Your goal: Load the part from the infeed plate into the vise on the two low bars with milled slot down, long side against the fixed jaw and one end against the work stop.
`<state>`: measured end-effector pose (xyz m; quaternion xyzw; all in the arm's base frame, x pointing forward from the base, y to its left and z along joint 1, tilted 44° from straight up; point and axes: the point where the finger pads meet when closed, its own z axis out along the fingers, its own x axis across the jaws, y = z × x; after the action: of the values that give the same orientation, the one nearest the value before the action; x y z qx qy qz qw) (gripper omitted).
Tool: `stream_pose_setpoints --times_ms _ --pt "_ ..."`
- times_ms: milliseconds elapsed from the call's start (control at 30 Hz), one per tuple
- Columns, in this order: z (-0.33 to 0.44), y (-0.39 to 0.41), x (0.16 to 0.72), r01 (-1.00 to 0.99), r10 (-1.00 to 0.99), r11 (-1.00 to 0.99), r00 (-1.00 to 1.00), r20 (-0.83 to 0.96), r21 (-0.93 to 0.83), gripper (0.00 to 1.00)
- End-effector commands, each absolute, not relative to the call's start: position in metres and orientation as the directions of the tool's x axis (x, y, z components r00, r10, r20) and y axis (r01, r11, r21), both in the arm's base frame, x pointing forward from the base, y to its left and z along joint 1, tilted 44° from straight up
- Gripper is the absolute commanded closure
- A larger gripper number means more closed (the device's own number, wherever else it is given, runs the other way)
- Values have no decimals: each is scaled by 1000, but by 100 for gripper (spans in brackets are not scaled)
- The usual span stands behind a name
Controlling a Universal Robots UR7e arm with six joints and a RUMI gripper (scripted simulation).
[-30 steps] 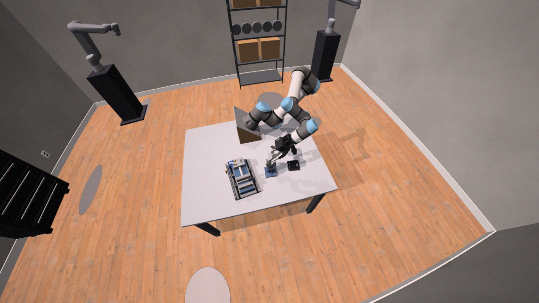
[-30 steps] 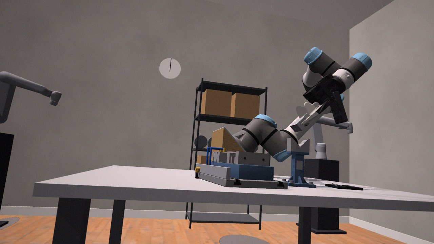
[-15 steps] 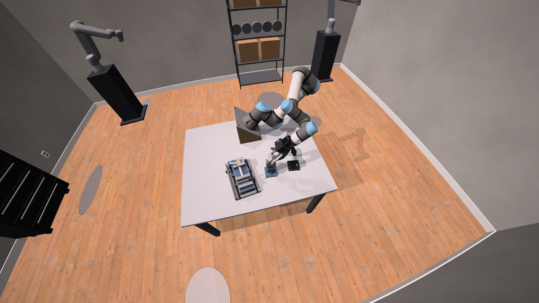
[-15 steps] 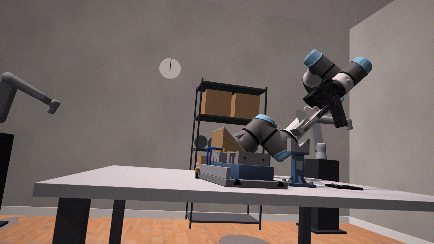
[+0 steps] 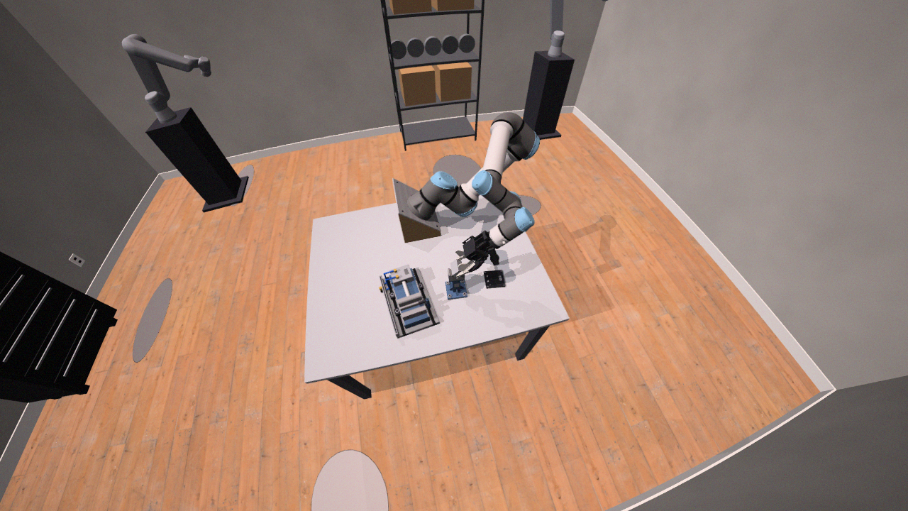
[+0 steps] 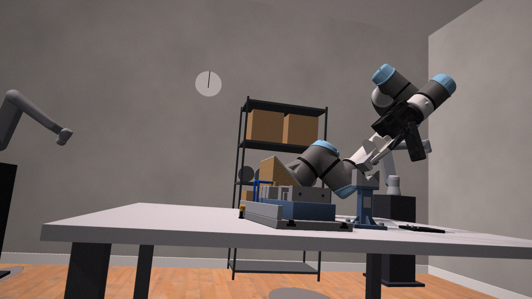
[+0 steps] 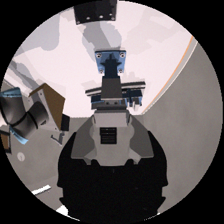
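One part point(image 6: 363, 163) point(image 7: 111, 119) gripped, tilted, at the tips of the end effector point(image 5: 458, 269) point(image 6: 368, 162) point(image 7: 111, 114); jaws partly open around it. It's just above the V-block point(image 5: 454, 277) point(image 6: 364, 181) point(image 7: 111, 88); contact can't be told. Vise point(image 5: 415, 299) point(image 6: 314, 211) point(image 7: 137, 85) left on counter point(image 5: 342, 285) point(image 6: 185, 230) point(image 7: 62, 84), unloaded. Infeed plate point(image 5: 494, 279) point(image 6: 420, 228) point(image 7: 96, 14) right. Slot direction unclear.

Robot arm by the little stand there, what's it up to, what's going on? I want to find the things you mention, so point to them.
The arm's gripper point(image 5: 455, 273) point(image 6: 365, 162) point(image 7: 111, 114) is shut on the part point(image 6: 363, 163) point(image 7: 111, 119), a small grey block, and holds it tilted at the V-block point(image 5: 455, 278) point(image 6: 359, 179) point(image 7: 111, 88). Whether they touch is hard to tell. It may be about to lay the part down there to change its grip. The vise point(image 5: 416, 317) point(image 6: 314, 211) point(image 7: 97, 98) isn't loaded yet.
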<state>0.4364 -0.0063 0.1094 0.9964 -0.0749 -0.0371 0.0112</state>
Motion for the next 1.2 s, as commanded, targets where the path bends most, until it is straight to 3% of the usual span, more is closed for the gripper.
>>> stream_pose_setpoints --times_ms 0,1167 --pt "106 -3 437 -149 -151 -988 986 -71 28 100" --pt "94 8 438 -149 -151 -988 986 -71 28 100"
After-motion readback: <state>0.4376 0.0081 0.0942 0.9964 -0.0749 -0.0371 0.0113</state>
